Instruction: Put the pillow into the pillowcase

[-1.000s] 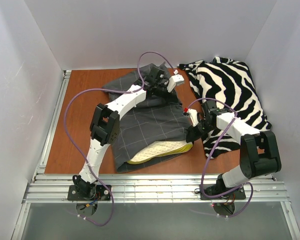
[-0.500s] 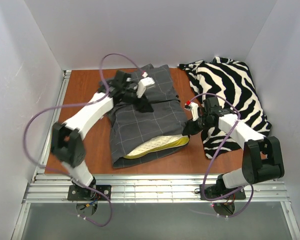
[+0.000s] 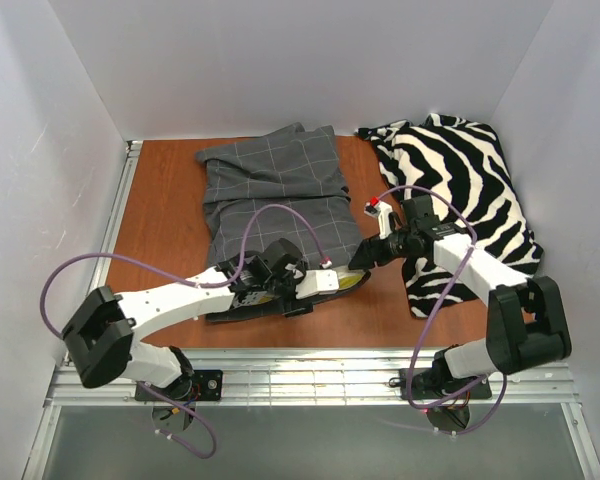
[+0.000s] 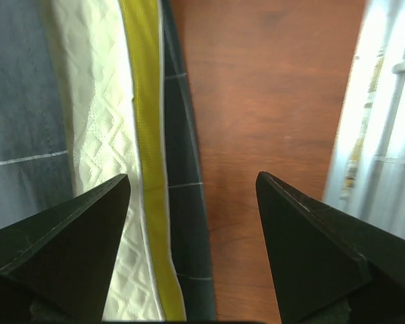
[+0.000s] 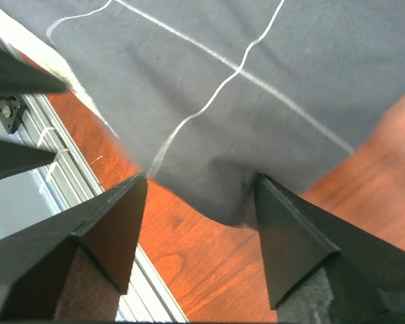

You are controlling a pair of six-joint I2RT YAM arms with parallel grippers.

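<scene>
The dark grey grid-lined pillowcase (image 3: 275, 190) lies lengthwise down the table's middle. Almost all of the pillow is inside it; only a strip of its cream face and yellow edge (image 3: 357, 281) shows along the near opening, partly hidden by the left arm. In the left wrist view the pillow's dimpled cream face (image 4: 98, 135) and yellow edge (image 4: 146, 121) show beside a dark pillowcase fold (image 4: 183, 202). My left gripper (image 3: 340, 285) (image 4: 192, 185) hangs open over that near edge, holding nothing. From the right, my right gripper (image 3: 359, 262) (image 5: 201, 179) stands open, with the pillowcase's near corner (image 5: 223, 81) just ahead of its tips.
A zebra-striped fabric (image 3: 460, 190) lies heaped at the back right, under the right forearm. The metal rail (image 3: 310, 375) runs along the table's near edge. White walls close in the left, back and right sides. Bare wood (image 3: 165, 220) shows left of the pillowcase.
The left arm swung from the pillowcase's far end to its near edge. Both grippers opened and let go of the cloth. The pillowcase now lies flatter and covers more of the pillow.
</scene>
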